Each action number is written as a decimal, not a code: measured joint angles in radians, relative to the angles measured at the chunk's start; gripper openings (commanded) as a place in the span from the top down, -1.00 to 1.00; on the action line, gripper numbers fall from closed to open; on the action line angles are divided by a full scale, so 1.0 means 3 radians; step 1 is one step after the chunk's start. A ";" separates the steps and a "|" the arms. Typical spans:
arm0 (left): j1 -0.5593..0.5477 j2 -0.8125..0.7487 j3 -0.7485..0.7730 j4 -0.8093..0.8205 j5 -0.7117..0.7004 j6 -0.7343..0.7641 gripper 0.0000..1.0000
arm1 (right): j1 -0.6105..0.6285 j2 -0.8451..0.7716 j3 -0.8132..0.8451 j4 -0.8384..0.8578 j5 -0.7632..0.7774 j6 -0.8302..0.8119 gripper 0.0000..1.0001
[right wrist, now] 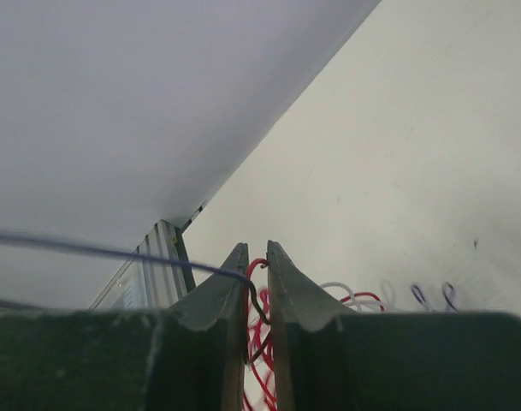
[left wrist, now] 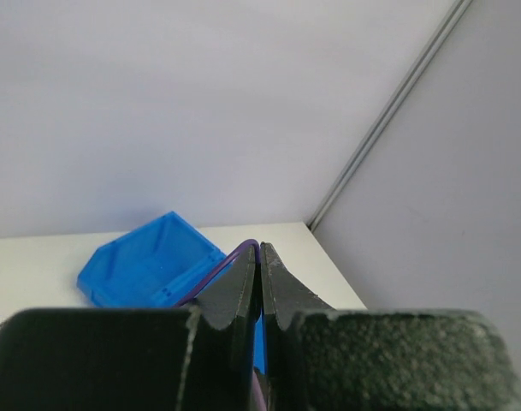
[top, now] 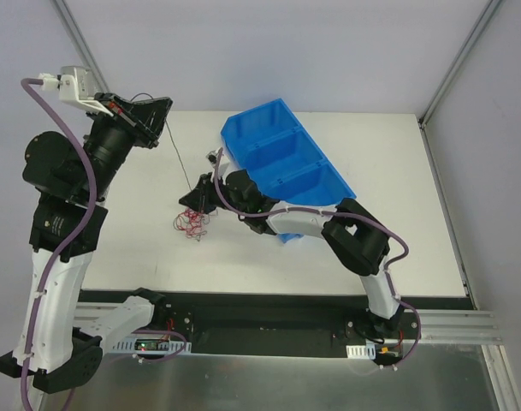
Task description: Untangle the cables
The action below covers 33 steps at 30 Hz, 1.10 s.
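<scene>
Right fingers (right wrist: 230,287): nearly together left of the centre of the overhead frame. A slim gap shows between them with the dark cable (right wrist: 89,251) threaded through it. Whether they bite on it yet I cannot tell.
Left fingers (left wrist: 239,287): pressed together on the far end of the dark cable, high in the upper left of the overhead frame.
Dark cable: stretched in a straight line between the two pairs, off the counter (top: 397,214).
Tangle: the red cable (top: 192,221) lies heaped on the counter just below the right fingers, left of the blue bin (top: 281,154). The white cable (right wrist: 354,295) lies beside it.
Step in hand: pinning the dark cable close to the knot.
Doing it well: pinch the dark strand alone, then draw along its line slowly so the loops slide free rather than cinch.
Risk: red strands sit right under the tips and could get caught.
</scene>
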 measured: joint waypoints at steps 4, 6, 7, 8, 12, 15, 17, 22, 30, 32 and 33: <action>0.0000 0.0000 0.0106 0.0003 -0.0100 0.0084 1.00 | -0.0001 0.0090 0.0037 -0.0047 0.0069 0.0083 0.44; 0.0000 -0.0013 0.0107 0.0005 -0.0150 0.0100 1.00 | -0.0001 0.0106 0.0060 -0.0154 0.0090 0.0081 0.43; 0.0000 -0.0017 0.0107 0.0005 -0.0184 0.0108 1.00 | -0.0001 0.0112 0.0092 -0.0237 0.0095 0.0075 0.43; 0.0000 -0.0015 0.0112 0.0001 -0.0214 0.0117 1.00 | -0.0001 0.0121 0.0135 -0.0312 0.0098 0.0067 0.43; -0.0001 0.0098 0.0342 -0.0051 -0.0278 0.0181 1.00 | -0.0001 0.0174 0.0277 -0.0381 0.0142 0.0067 0.43; 0.0000 0.0211 0.0614 -0.0062 -0.0313 0.0233 1.00 | -0.0003 0.0323 0.0431 -0.0374 0.0149 0.0137 0.41; -0.0001 0.0249 0.0774 -0.0058 -0.0324 0.0281 1.00 | -0.0006 0.0430 0.0478 -0.0375 0.0148 0.0205 0.38; 0.0000 0.0289 0.1087 -0.0022 -0.0376 0.0370 1.00 | -0.0024 0.0523 0.0463 -0.0516 0.0164 0.0263 0.27; 0.0000 0.0315 0.1389 0.0093 -0.0426 0.0462 1.00 | -0.0050 0.0524 0.0463 -0.0554 0.0230 0.0326 0.00; -0.0001 0.0290 0.1312 0.0146 -0.0443 0.0462 1.00 | -0.0055 0.0520 0.0462 -0.0577 0.0244 0.0304 -0.14; 0.0000 0.0254 0.1211 0.0164 -0.0456 0.0460 1.00 | -0.0060 0.0510 0.0453 -0.0593 0.0245 0.0275 -0.21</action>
